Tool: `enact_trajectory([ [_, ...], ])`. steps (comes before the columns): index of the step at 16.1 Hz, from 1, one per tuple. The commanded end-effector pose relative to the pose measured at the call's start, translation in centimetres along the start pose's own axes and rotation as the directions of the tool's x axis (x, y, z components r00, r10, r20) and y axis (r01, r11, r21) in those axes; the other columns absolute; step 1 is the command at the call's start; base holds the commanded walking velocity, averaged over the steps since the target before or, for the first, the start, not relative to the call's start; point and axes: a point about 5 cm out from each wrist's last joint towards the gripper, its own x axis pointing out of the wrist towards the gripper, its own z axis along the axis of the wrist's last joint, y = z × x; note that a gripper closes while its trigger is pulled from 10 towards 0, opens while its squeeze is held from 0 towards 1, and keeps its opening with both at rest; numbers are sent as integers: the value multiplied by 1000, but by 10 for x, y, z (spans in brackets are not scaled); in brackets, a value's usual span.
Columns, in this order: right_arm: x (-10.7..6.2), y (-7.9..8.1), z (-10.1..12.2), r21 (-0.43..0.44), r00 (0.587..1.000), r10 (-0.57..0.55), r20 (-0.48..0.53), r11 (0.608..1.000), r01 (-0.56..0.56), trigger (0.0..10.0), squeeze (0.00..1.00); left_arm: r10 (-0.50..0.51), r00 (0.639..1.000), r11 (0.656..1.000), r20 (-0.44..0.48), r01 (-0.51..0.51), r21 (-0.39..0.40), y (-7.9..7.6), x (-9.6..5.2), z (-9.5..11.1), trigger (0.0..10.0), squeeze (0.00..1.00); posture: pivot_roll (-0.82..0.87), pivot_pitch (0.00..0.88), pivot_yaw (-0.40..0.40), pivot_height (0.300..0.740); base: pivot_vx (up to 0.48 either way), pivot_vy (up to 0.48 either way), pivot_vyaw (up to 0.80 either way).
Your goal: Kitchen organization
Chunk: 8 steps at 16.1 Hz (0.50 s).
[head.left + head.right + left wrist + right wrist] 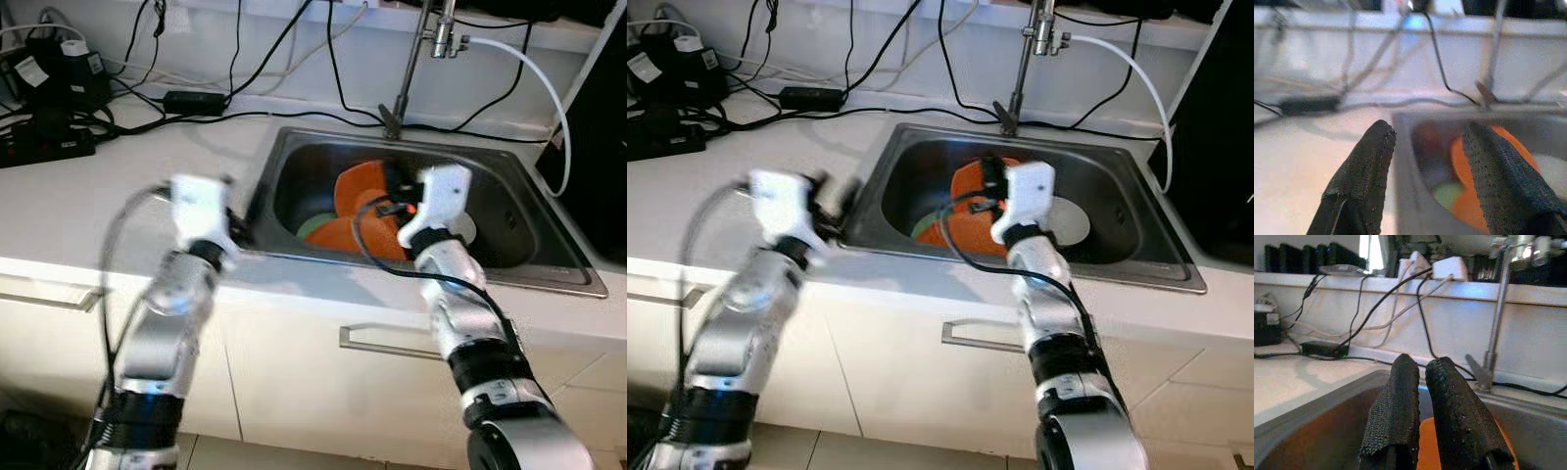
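Reaching into the sink [294, 147] mid-frame, my right gripper [1422, 382] sits clenched and empty above the orange plates [358, 191]; I'd part it before descending; my left gripper [1430, 161] waits released at the rim.

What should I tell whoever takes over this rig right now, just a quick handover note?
Left gripper: open, at the sink's left rim, holding nothing.
Right gripper: fingers nearly together, nothing visibly held, over the sink above the orange plates.
In the basin: orange plates, something green beside them, a white dish to the right.
Done: nothing visibly removed from the sink.
Left: the dishes are not yet picked up. Mind the cables on the counter.
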Motion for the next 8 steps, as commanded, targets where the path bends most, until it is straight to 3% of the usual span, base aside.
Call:
enact_trajectory([
  [1, -4, -14, 10, 8, 997, -54, 53, 999, 54, 10000, 0, 49, 998, 999, 51, -50, 6, 2, 0, 5, 10000, 0, 104, 0, -36, 740, 0, 0, 0],
  [6, -32, -31, -1, -24, 992, -126, 16, 992, 126, 10000, 0, 170, 983, 984, 72, -174, 48, 14, -8, 2, 10000, 0, 88, 0, -32, 740, 0, 0, 0],
  [8, -34, -31, 0, -17, 991, -135, 12, 991, 135, 10000, 0, 184, 980, 980, 78, -188, 56, 15, -9, 0, 10000, 0, 86, 0, -30, 740, 0, 0, 0],
])
